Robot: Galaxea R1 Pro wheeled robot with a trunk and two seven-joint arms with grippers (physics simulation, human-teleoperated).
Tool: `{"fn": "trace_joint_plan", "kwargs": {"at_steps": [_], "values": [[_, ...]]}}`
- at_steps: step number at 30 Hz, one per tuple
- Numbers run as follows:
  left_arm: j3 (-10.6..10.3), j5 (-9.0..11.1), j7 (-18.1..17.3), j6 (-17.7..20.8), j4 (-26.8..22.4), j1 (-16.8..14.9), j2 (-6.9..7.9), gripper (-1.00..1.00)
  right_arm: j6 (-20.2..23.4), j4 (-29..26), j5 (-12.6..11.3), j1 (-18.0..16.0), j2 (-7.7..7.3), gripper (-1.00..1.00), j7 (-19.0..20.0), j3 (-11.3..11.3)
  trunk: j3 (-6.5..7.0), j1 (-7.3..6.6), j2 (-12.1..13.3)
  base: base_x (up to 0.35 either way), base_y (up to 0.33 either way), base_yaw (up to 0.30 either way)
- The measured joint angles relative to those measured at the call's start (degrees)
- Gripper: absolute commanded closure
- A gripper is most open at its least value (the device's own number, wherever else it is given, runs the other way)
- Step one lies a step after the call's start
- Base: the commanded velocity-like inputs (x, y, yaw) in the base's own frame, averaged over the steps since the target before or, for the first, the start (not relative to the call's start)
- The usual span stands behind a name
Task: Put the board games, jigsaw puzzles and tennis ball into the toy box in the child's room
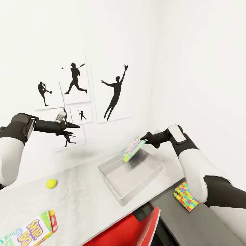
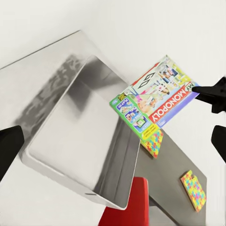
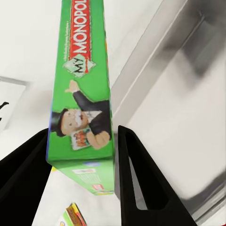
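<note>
My right gripper (image 1: pixel 145 138) is shut on a pale green Monopoly board game (image 1: pixel 132 149), holding it tilted above the far side of the light grey toy box (image 1: pixel 118 191). The right wrist view shows the game (image 3: pixel 82 108) edge-on between the fingers (image 3: pixel 136 179). My left gripper (image 1: pixel 73 128) is open and empty, raised in front of the wall. On the table (image 1: pixel 78 198) lie the tennis ball (image 1: pixel 51 183) and a SKIP-BO board game (image 1: pixel 30 230). One jigsaw puzzle (image 1: pixel 186 196) lies on the dark side unit; another jigsaw puzzle (image 2: pixel 153 141) lies farther along it.
A red chair (image 1: pixel 136 229) stands tucked under the table's near edge, below the toy box. Framed black sports silhouettes (image 1: pixel 114 90) hang on the white wall behind the table. The room corner lies right of the toy box.
</note>
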Motion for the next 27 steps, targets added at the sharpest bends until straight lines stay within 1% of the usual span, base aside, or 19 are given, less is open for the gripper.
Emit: {"fn": "trace_joint_plan", "kwargs": {"at_steps": [4, 8, 14, 20, 23, 27], "values": [[-0.12, -0.29, -0.94, -0.01, 0.00, 0.00, 0.49, -1.00, -0.01, -0.81, -0.16, 0.01, 0.13, 1.00, 0.00, -0.02, -0.34, -0.01, 0.03, 0.000, 0.000, 0.000], [-0.13, -0.30, -1.14, -0.02, -0.03, 0.02, 0.80, -1.00, -0.01, -1.00, -0.14, 0.03, 0.22, 1.00, 0.00, -0.01, -0.68, -0.01, 0.05, 0.000, 0.000, 0.000], [-0.17, 0.14, -1.87, -0.02, -0.05, 0.02, 1.62, -1.00, -0.01, -1.08, -0.10, 0.03, 0.42, 1.00, 0.00, 0.03, -1.25, -0.01, 0.05, 0.000, 0.000, 0.000], [-0.21, -0.31, -7.13, -0.02, -0.24, 0.02, 2.57, -1.00, -0.01, -1.09, -0.10, 0.03, 0.56, 1.00, 0.00, 0.07, -1.81, -0.01, 0.05, 0.000, 0.000, 0.000], [-0.20, -0.39, -8.25, -0.02, -0.36, 0.02, 2.92, -1.00, -0.01, -1.10, -0.06, 0.03, 0.54, 1.00, 0.00, 0.08, -2.09, -0.01, 0.05, 0.000, 0.000, 0.000], [-0.19, -0.39, -8.69, -0.02, -0.40, 0.02, 3.24, -1.00, -0.01, -1.10, -0.07, 0.03, 0.48, 1.00, 0.00, 0.08, -2.47, -0.01, 0.05, 0.000, 0.000, 0.000]]}}
